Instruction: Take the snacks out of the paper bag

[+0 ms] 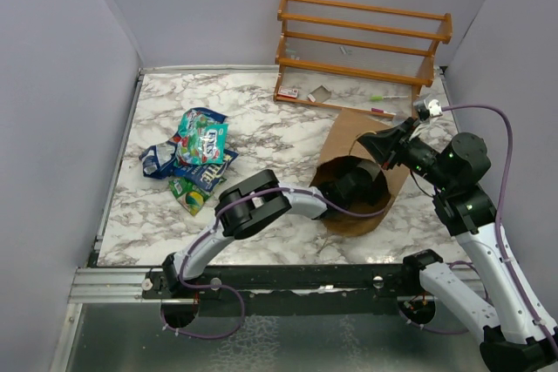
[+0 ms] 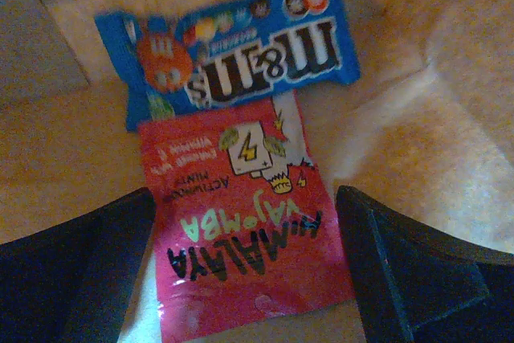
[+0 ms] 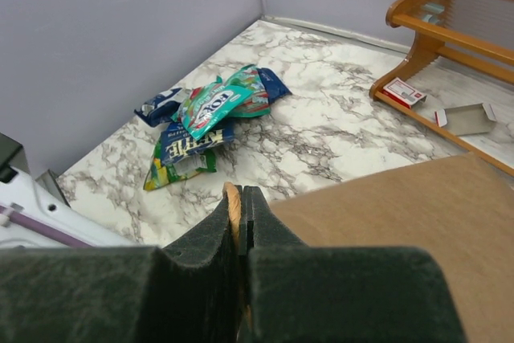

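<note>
Only wrist-view: pink packet (image 2: 245, 234) between spread left fingers (image 2: 80, 275); right fingers (image 3: 201, 267) pinch paper bag (image 3: 385, 222).

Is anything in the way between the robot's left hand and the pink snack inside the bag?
No, nothing I can see. The left hand is open inside the paper bag, with a finger on each side of the pink snack. The blue snack lies beyond it, not in between.
</note>
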Motion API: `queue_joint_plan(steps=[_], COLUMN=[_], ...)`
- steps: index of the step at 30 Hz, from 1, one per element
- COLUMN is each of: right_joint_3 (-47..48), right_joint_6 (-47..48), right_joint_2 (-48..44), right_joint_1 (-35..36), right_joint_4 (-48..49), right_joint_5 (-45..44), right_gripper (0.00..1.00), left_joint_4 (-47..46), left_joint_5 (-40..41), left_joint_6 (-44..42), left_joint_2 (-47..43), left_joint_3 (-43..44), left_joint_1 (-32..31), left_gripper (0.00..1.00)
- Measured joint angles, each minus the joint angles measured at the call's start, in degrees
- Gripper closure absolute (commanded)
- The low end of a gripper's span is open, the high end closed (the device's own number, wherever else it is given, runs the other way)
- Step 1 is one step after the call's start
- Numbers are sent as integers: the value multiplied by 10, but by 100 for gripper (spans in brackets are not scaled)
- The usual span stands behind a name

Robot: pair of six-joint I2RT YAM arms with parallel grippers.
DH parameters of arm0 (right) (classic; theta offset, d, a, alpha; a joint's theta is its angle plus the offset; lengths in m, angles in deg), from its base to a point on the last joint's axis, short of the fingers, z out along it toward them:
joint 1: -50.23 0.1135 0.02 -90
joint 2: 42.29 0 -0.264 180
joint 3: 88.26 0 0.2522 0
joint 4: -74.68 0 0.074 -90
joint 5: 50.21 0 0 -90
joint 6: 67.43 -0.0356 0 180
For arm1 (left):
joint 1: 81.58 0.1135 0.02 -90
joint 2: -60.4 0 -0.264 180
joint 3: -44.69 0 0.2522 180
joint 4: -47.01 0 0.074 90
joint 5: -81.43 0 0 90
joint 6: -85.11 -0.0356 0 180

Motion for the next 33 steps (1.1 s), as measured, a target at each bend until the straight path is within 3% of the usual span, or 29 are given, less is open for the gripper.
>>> queue_joint_plan(steps=[4,8,11,20,22,33], right_joint_3=[0,0,0,0,0,0], right_joint_6=[0,0,0,0,0,1], right_joint_2=[0,0,0,0,0,0], right_joint_1=[0,0,0,0,0,0], right_joint_4=[-2,-5,-5,-5,-5,-5], right_joint_5=[0,0,0,0,-1,-3], right_gripper=[98,98,98,98,98,98], left_joint_4=[-38,-57,-70,-70,-65,-23], left_joint_5=[21,34,41,48,47,18], left_joint_6=[-5,-16,-23,-39,-42,-49], left_joint_2=[35,39,39,26,15,-55], left_joint_3=[0,-5,-13,-32,-44,-95], left_joint_1=[-1,-1,-2,-3,-3,-3], left_gripper=[15,47,63,96,100,100])
